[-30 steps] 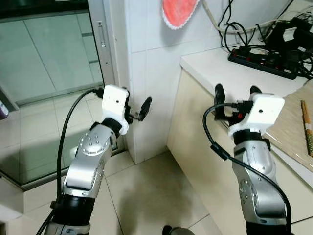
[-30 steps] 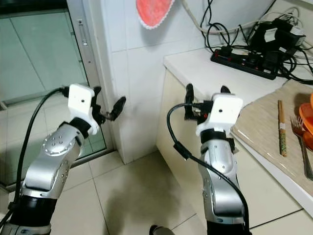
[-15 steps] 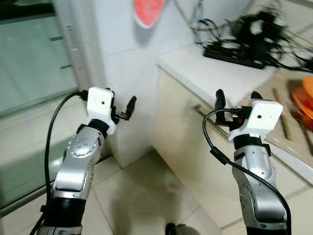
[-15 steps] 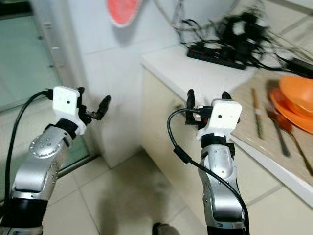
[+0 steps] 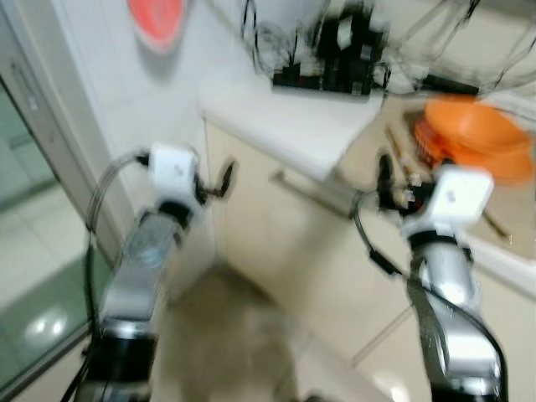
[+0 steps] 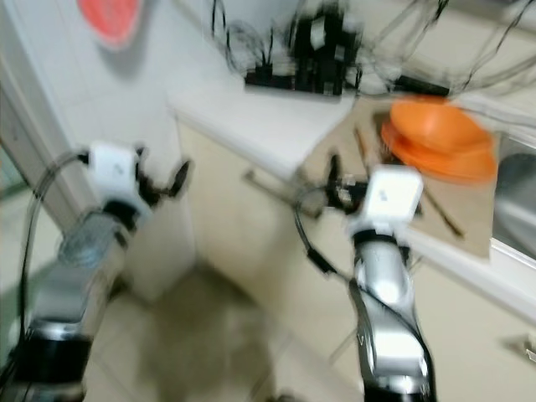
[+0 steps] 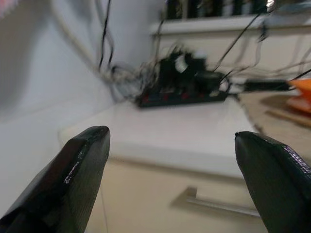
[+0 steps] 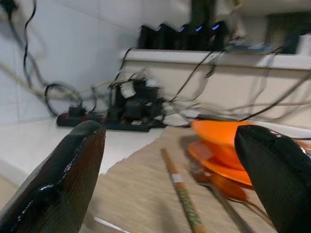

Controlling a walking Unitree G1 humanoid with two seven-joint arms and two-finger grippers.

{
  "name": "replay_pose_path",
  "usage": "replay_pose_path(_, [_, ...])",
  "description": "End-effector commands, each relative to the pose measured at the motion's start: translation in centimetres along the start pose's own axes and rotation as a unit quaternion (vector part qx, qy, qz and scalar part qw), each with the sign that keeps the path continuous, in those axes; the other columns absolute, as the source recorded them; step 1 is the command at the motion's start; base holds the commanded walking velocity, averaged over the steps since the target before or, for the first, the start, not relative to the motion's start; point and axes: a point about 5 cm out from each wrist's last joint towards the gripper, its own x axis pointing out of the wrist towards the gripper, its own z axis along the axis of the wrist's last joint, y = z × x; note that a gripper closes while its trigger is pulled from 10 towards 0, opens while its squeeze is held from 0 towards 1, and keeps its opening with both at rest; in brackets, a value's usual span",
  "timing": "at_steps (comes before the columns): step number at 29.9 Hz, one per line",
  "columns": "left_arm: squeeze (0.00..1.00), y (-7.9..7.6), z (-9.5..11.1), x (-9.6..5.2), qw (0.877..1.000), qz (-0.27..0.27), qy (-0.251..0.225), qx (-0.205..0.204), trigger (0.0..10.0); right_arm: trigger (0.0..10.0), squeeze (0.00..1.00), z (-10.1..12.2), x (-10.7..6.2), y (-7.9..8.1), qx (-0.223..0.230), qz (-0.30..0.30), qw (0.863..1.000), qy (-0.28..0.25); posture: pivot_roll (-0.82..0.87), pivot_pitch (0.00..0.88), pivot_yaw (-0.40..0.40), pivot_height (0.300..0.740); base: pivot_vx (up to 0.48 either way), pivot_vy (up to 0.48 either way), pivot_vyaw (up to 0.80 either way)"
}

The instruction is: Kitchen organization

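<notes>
On the counter sit stacked orange bowls on a mat, with chopsticks and a spoon laid beside them, probably waiting to be tidied. A power strip lies near the wall amid tangled cables. Both arms are raised short of the counter edge: left gripper with jaws wide apart, right gripper likewise, each empty. The eye views are blurred, and no writing is legible.
</notes>
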Motion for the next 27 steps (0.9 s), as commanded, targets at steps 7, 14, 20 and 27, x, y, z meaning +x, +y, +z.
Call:
replay_pose_path(7, [0.0, -0.7, 1.7, 0.4, 0.999, -0.021, -0.025, -0.007, 10.0, 10.0, 0.0, 1.0, 0.9, -1.3, -0.014, -0.031, 0.999, -0.005, -0.01, 0.008, -0.029, 0.74, 0.0, 0.0, -0.8])
replay_pose_path(14, [0.0, -0.9, 1.5, 0.2, 0.999, -0.025, -0.025, 0.006, 10.0, 10.0, 0.0, 1.2, 1.1, -1.4, -0.025, -0.028, 0.999, 0.0, -0.01, 0.009, -0.039, 0.74, 0.0, 0.0, -0.8])
replay_pose_path(20, [0.0, -1.3, 1.5, 0.3, 0.999, -0.03, -0.026, -0.003, 10.0, 10.0, 0.0, 0.3, 0.9, -1.4, -0.041, -0.023, 0.998, 0.031, -0.02, 0.009, -0.04, 0.74, 0.0, 0.0, -0.8])
replay_pose_path(27, [0.0, -1.7, 1.8, 0.4, 0.999, -0.038, -0.034, -0.015, 10.0, 10.0, 0.0, 0.3, 1.0, -1.5, -0.045, -0.019, 0.998, 0.038, -0.03, 0.007, -0.042, 0.74, 0.0, 0.0, -0.8])
